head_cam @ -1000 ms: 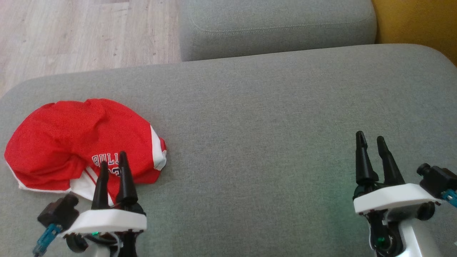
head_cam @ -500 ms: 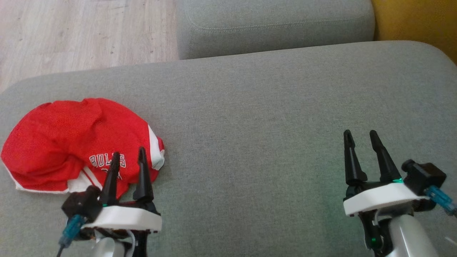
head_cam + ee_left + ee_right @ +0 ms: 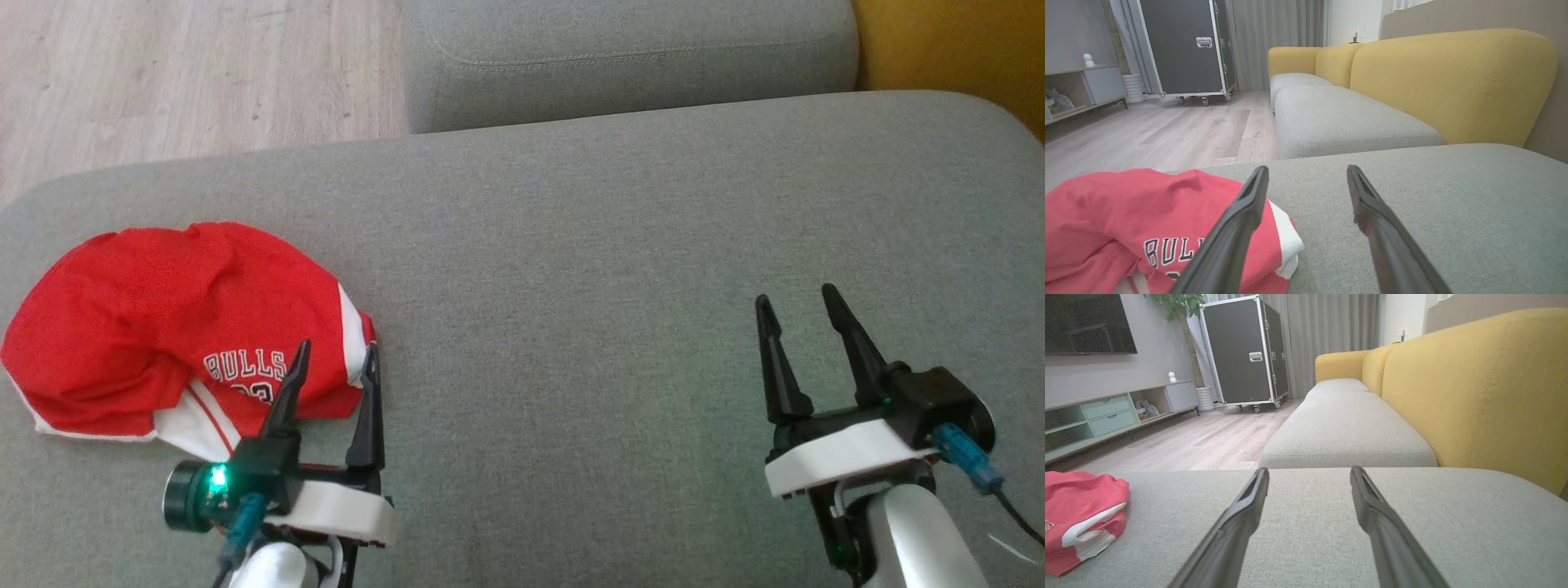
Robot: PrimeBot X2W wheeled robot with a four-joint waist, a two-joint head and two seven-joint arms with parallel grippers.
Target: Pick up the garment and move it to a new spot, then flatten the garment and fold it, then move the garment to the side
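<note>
The left gripper [image 3: 339, 345] had its two dark fingers spread wide and empty, their tips at the near right edge of the crumpled red garment [image 3: 163, 310], beside its white side panel and "BULLS" lettering; whether they touched the cloth could not be told. The right gripper [image 3: 795, 292] was equally wide and held nothing, over bare cushion well apart from the garment. The garment lay bunched at the left end of the grey sofa seat [image 3: 571, 245], with wooden floor [image 3: 163, 73] beyond.

"BULLS" in white outlined letters on red garment [image 3: 163, 318]; digits beneath partly hidden, unreadable.
</note>
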